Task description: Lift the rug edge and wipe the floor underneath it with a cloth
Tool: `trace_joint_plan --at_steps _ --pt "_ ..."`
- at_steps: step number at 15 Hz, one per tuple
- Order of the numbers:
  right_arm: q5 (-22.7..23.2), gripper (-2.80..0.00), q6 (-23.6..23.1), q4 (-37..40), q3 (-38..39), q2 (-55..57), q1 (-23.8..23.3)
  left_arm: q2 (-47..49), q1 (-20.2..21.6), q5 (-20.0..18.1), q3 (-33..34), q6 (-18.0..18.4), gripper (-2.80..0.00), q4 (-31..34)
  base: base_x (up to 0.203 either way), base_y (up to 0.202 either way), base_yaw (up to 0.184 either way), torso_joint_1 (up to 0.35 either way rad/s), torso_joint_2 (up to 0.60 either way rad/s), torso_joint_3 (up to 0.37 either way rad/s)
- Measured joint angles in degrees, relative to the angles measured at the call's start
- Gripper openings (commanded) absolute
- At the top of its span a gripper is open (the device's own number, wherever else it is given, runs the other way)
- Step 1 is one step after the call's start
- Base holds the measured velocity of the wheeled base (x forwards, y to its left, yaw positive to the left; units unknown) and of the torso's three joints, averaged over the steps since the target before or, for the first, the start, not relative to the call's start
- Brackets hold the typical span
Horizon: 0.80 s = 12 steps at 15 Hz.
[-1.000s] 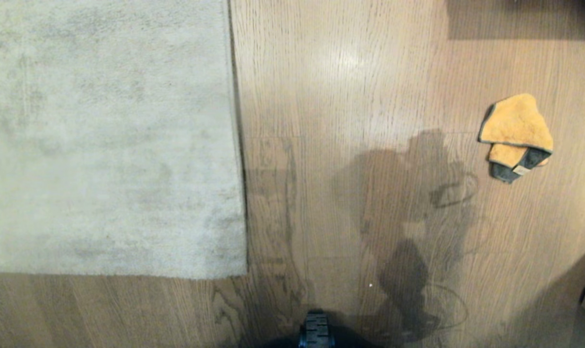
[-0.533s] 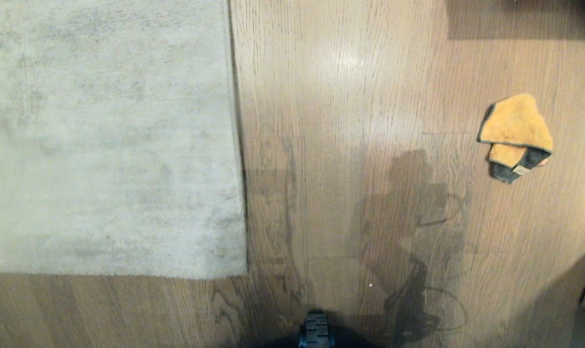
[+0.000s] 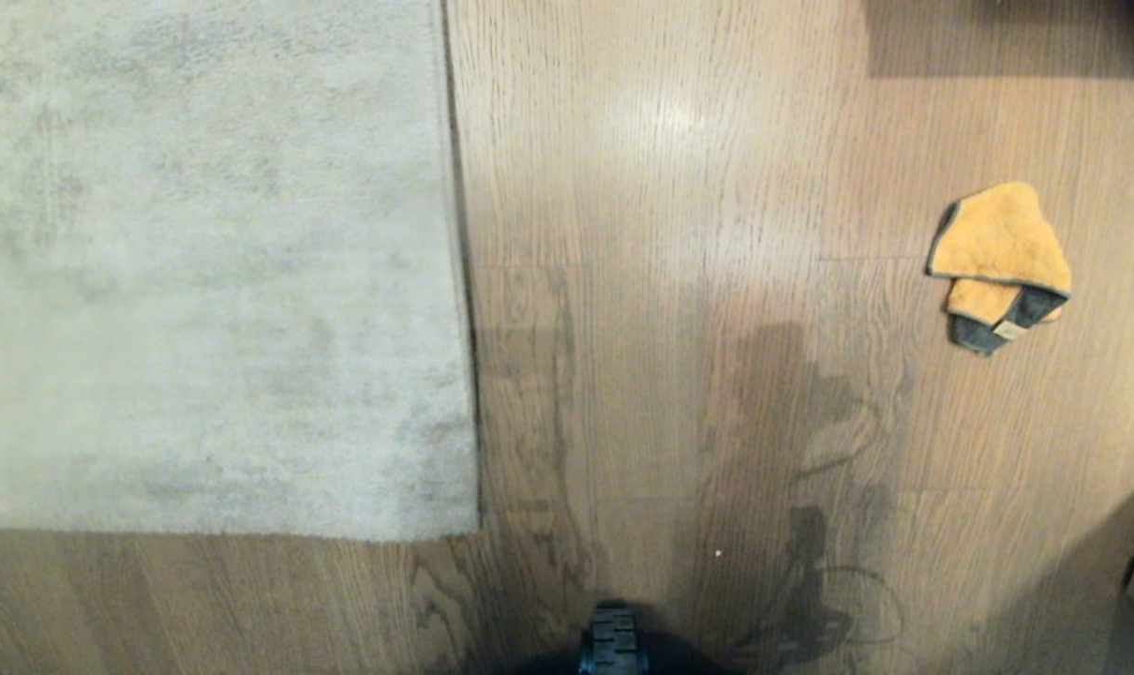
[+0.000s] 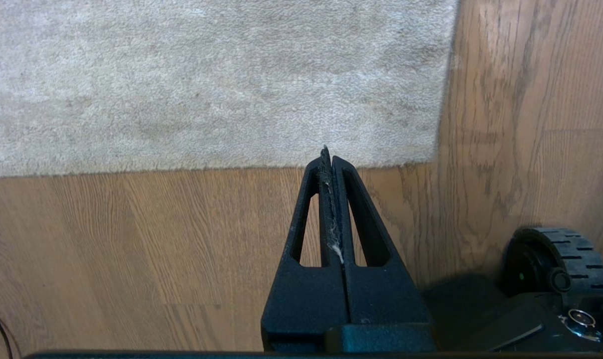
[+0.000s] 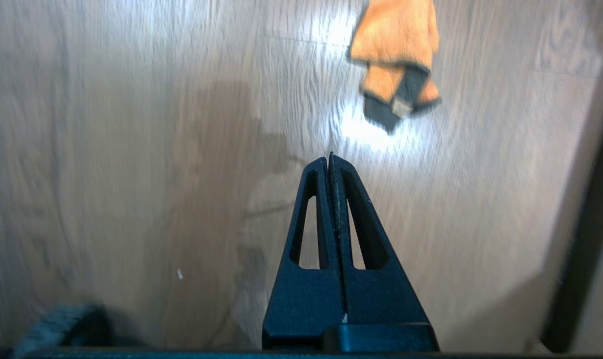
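Your right gripper (image 5: 330, 158) and left gripper (image 4: 328, 152) both hover with fingers pressed together and empty, since the cloth (image 3: 998, 262) lies well apart from the flat rug edge (image 3: 464, 375).

Wood floor with a rug and a cloth lying on it.
The floor (image 3: 679, 187) is light brown plank with dark grain lines and a soft sheen. A mottled grey-beige rug (image 3: 201, 262) lies flat, its square corner (image 3: 469, 530) down on the boards. Well apart from it lies a crumpled orange cloth (image 3: 998, 253) with a dark grey edge.
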Motion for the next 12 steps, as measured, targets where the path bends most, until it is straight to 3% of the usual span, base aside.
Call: trace_joint_plan --at_steps 6,12 --pt "1.8 -2.80 -4.5 16.5 4.2 -7.1 -0.3 0.0 0.0 0.0 0.0 0.0 -2.80 0.0 0.000 0.000 0.000 0.000 0.00 0.000" --pt "1.8 -2.80 -3.7 17.7 4.3 -7.8 -0.3 0.0 0.0 0.0 0.0 0.0 -2.80 0.0 0.000 0.000 0.000 0.000 0.00 0.000"
